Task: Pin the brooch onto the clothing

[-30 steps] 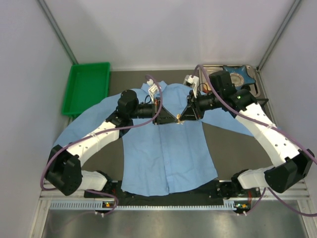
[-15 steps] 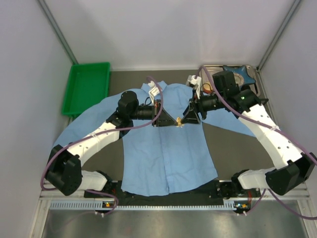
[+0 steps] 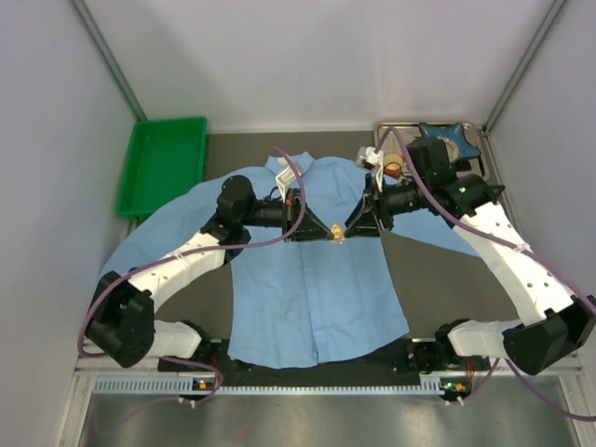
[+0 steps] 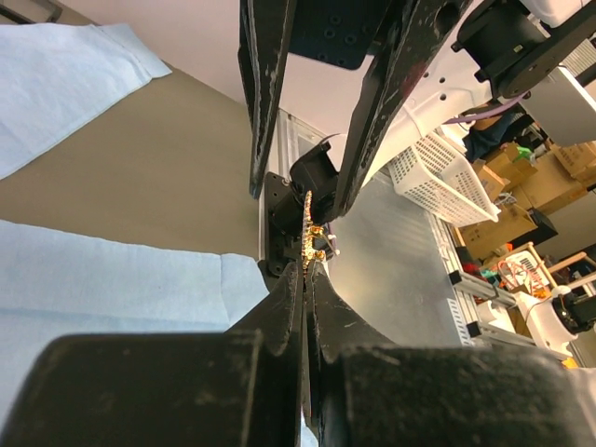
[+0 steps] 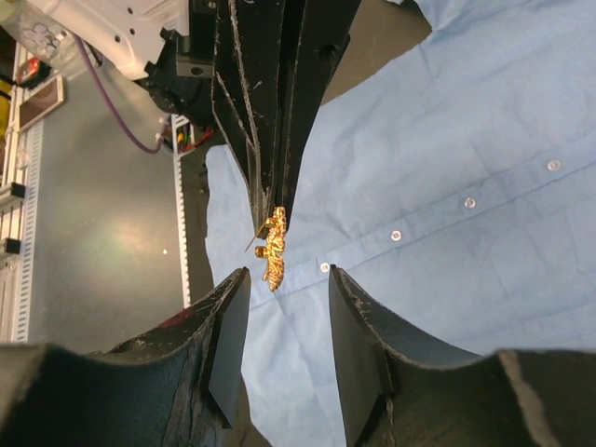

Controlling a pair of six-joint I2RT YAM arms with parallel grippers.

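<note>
The left end effector is clamped shut on the brooch. It grips the gold ornament by one edge at the very tips of its fingers, so most of it sticks out past them. Facing it tip to tip, the right end effector is open. In its wrist view its two fingers stand on either side of the brooch with a gap on each side, not touching it.

Both hover over the chest of the shirt, which lies spread flat and buttoned on the tabletop beneath them. Seen from above, its button strip passes close by the brooch.

Beyond the right end effector, an orange cup is half hidden behind the arm, and a blue star-shaped dish sits farther out. A green tray lies well off to the left end effector's outer side.

The arms cover part of the collar. The brooch is held well clear of the fabric, and its pin is too fine to make out.
</note>
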